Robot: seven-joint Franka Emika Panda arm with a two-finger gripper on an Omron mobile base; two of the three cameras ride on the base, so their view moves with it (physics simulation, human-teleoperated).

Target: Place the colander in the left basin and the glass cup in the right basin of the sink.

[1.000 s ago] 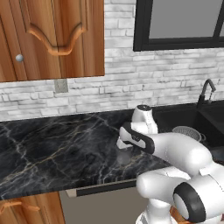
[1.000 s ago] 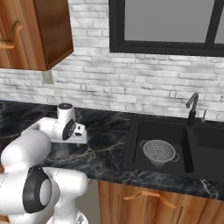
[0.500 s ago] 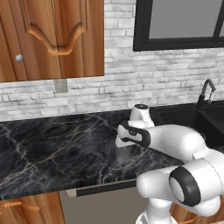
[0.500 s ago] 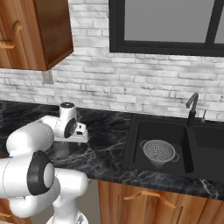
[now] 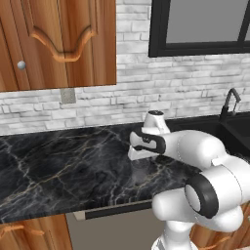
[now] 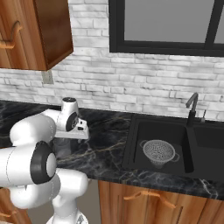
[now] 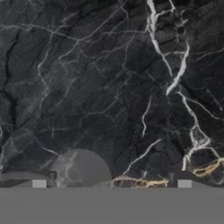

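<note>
1. Far left, on the counter (image 6: pixel 109 131): glass cup (image 7: pixel 83 168) standing upright under the hand, well apart from the sink (image 6: pixel 153 171). Seen from the hand camera as a pale, see-through round shape, off to one side of the gap between the tips.
2. Claw (image 7: pixel 111 183) spread wide, holding nothing, pointing down at the marble. Not yet centred on the cup.
3. Cup, by its looks: light, stiff, smooth-walled, so probably slippery and breakable. Straight sides, no handle. Best taken across the wall, about mid-height, one finger on each side, squeezed gently. Rim hard to make out against the dark stone, so alignment needs care.
4. Further right, left basin (image 6: pixel 135 148): colander (image 6: pixel 159 152) already lying in it, upright, near the divider (image 6: pixel 189 148). That half of the job looks done.
5. Faucet (image 6: pixel 191 107) at the back edge, above the divider. Worth keeping the carried cup clear of it.
6. Far right, right basin (image 6: pixel 210 140): destination for the cup. Hard floor, so set down low, not dropped.
</note>
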